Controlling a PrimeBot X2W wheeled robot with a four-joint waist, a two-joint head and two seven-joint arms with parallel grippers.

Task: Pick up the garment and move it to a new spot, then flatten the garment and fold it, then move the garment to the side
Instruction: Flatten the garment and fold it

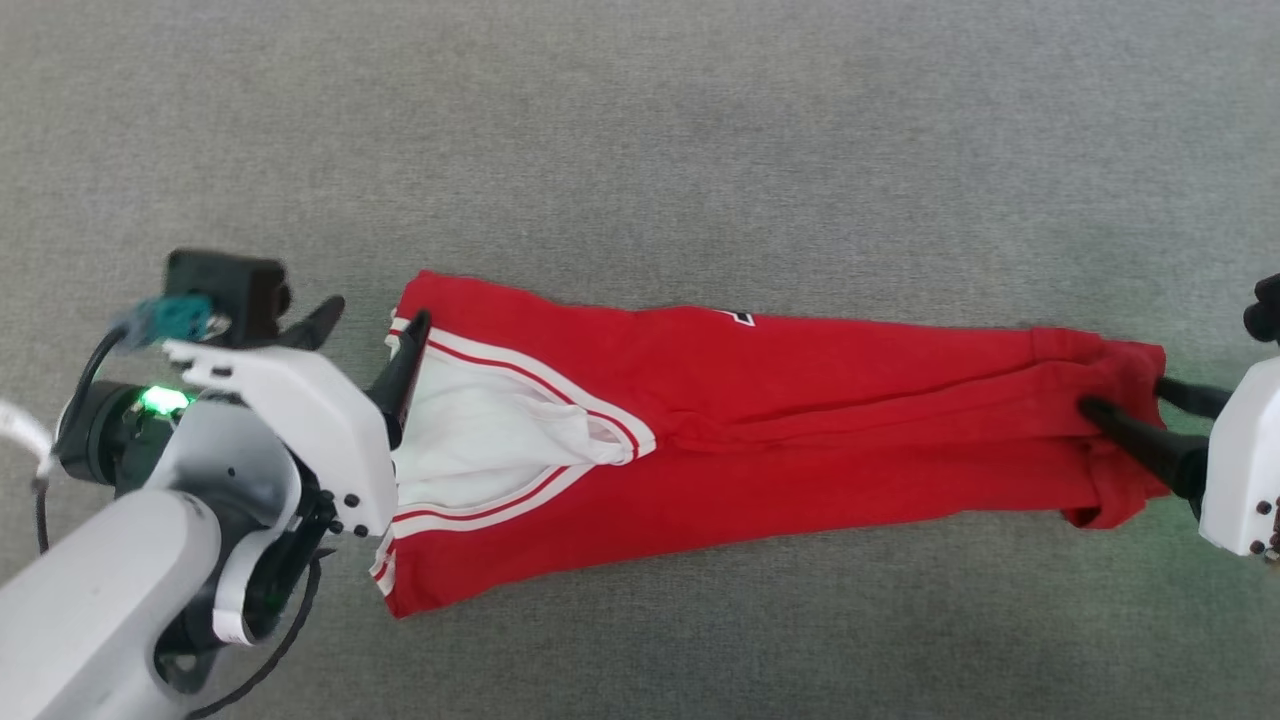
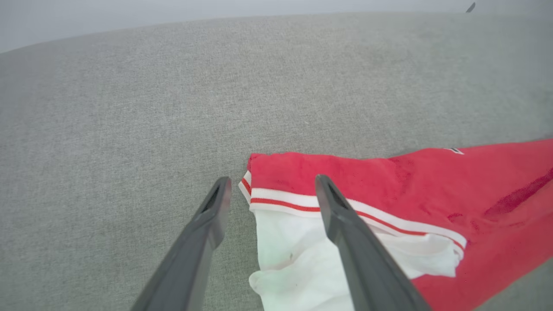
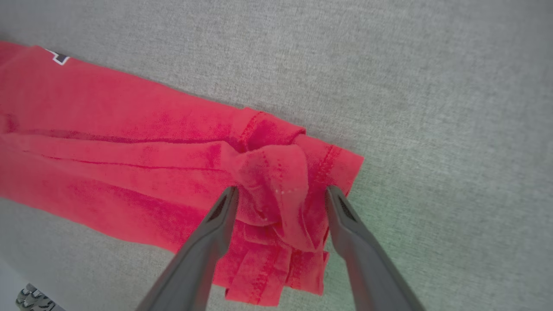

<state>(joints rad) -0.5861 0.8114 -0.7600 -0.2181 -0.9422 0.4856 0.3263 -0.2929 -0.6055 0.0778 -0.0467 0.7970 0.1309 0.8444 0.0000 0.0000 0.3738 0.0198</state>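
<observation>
- The garment (image 1: 760,420) lies on the grey cloth surface (image 1: 640,120) as a long narrow band running left to right, its sides folded in lengthwise.
- At its left end a white sleeve (image 1: 470,440) with red-white stripe trim lies on top. Only a corner of the black, white-outlined print (image 1: 738,318) peeps out at the far edge, so the number is probably tucked inside the fold.
- The left gripper (image 1: 382,308) is at that left end with its claw spread wide and grasping nothing. One finger lies over the striped trim, the other over bare cloth just beside the garment.
- The right gripper (image 1: 1122,394) is at the right end, also spread wide. The bunched hem (image 3: 276,172) sits between its fingers but is not pinched.
- Placing one gripper at each end suits stretching the band taut along its length, and that may be why the middle lies fairly smooth while the hem is crumpled.
- The lengthwise fold looks done. A crosswise fold and the move to the side seem to remain.
- The rumpled hem may need smoothing first, or the next fold could trap the wrinkles.
</observation>
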